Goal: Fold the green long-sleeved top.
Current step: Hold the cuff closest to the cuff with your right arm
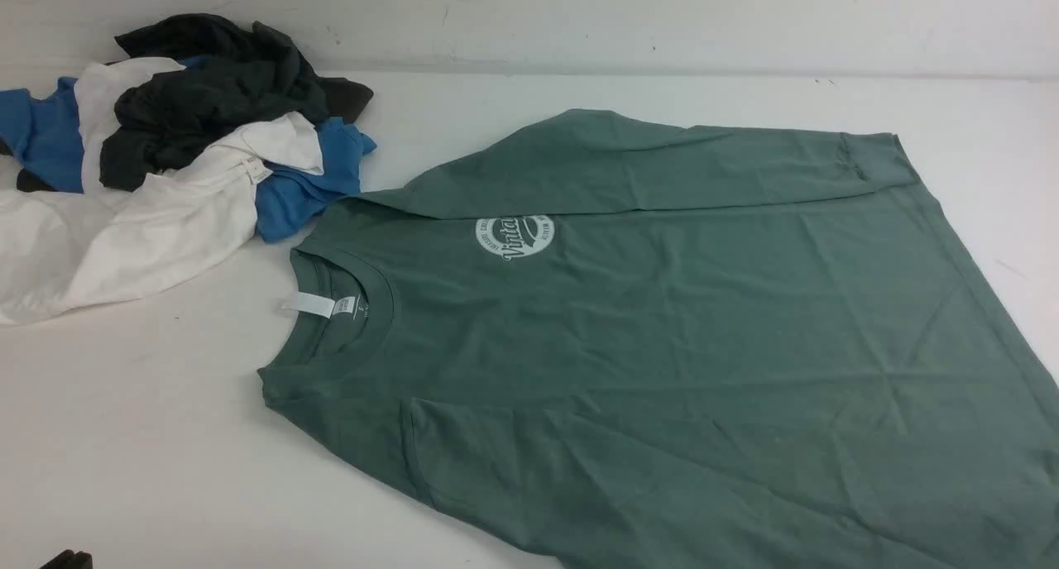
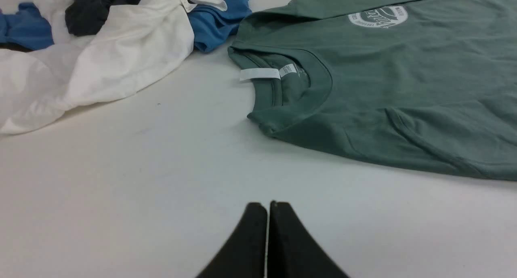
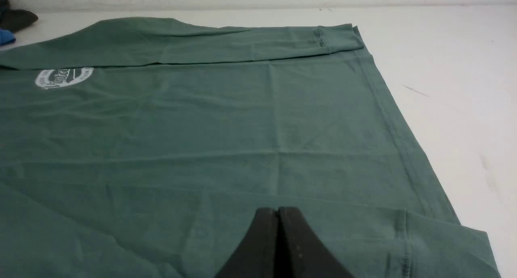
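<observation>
The green long-sleeved top (image 1: 662,346) lies flat on the white table (image 1: 124,437), front up, with its collar and white neck tag (image 1: 308,305) to the left and its hem to the right. Its far sleeve (image 1: 662,160) is folded along the body, covering part of the round white logo (image 1: 515,236). My left gripper (image 2: 268,205) is shut and empty over bare table, short of the collar (image 2: 291,108). My right gripper (image 3: 278,210) is shut and empty above the top's lower body (image 3: 242,128), near a ribbed cuff (image 3: 404,233). Only a dark corner of the left gripper (image 1: 66,559) shows in the front view.
A heap of blue, white and dark grey garments (image 1: 182,139) lies at the back left, its blue edge touching the top's far shoulder. A pale wall (image 1: 579,23) closes the table's far side. Bare table (image 3: 464,108) lies beyond the hem.
</observation>
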